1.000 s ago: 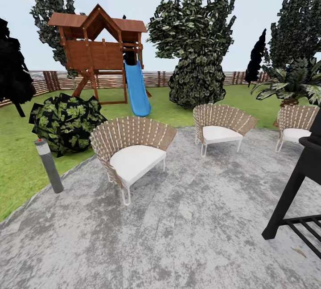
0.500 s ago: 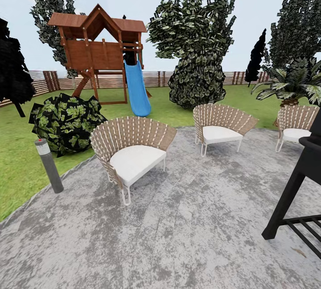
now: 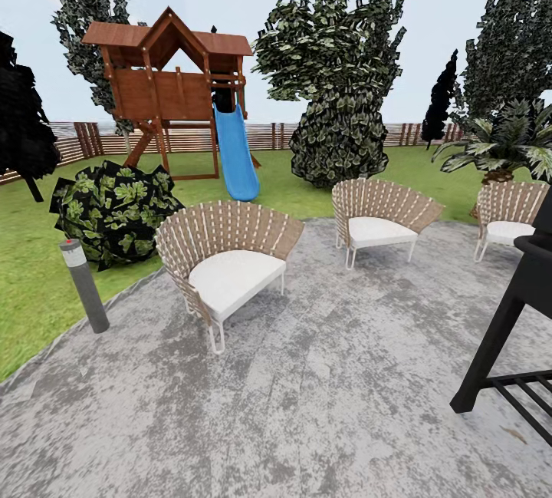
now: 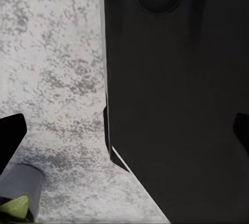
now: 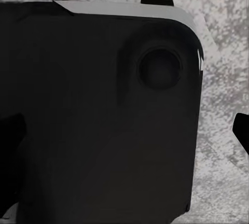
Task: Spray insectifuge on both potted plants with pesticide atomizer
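The garden spreads out in the head view: green lawn, mottled grey stone patio and brown slatted fence at the back. The pesticide atomizer and the two potted plants are out of view, and so is any insectifuge. My left gripper hangs over the patio stone in front of a large black panel, its dark fingertips far apart, open and empty. My right gripper is the same, with one fingertip at the frame's edge, open with nothing held.
Three wicker chairs with white cushions stand on the patio. A grey post with a red top marks the lawn's edge at left. A black metal stand is at right. Behind are a dark bush, a wooden playhouse with a blue slide, trees and a palm.
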### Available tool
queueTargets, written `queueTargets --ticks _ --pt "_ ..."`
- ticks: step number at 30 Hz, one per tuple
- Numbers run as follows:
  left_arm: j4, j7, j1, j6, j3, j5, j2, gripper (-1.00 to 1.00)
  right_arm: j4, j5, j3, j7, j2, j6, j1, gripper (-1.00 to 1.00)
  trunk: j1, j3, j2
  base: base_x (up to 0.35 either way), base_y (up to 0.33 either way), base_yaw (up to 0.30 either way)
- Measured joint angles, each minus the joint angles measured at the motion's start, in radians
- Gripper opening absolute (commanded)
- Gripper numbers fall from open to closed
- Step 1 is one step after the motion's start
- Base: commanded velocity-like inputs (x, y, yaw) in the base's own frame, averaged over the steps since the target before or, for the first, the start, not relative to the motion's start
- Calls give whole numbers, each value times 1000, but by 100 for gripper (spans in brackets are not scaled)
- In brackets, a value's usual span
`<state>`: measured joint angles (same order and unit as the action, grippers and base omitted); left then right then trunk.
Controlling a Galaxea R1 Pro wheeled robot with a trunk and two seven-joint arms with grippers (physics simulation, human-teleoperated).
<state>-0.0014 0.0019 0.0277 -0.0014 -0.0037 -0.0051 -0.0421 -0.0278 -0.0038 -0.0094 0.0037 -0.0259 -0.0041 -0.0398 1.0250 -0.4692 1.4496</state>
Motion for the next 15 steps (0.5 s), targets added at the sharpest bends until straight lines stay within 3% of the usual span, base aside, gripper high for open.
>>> queueTargets --ticks 6,15 --pt "-11 3 -4 -1 3 7 1 100 -5 3 -1 0 4 -2 -3 100 0 -1 0 0 0 -70" --pt "-157 -3 -5 1 5 13 9 100 -103 6 -3 2 36 10 -18 100 0 -8 0 0 0 -215"
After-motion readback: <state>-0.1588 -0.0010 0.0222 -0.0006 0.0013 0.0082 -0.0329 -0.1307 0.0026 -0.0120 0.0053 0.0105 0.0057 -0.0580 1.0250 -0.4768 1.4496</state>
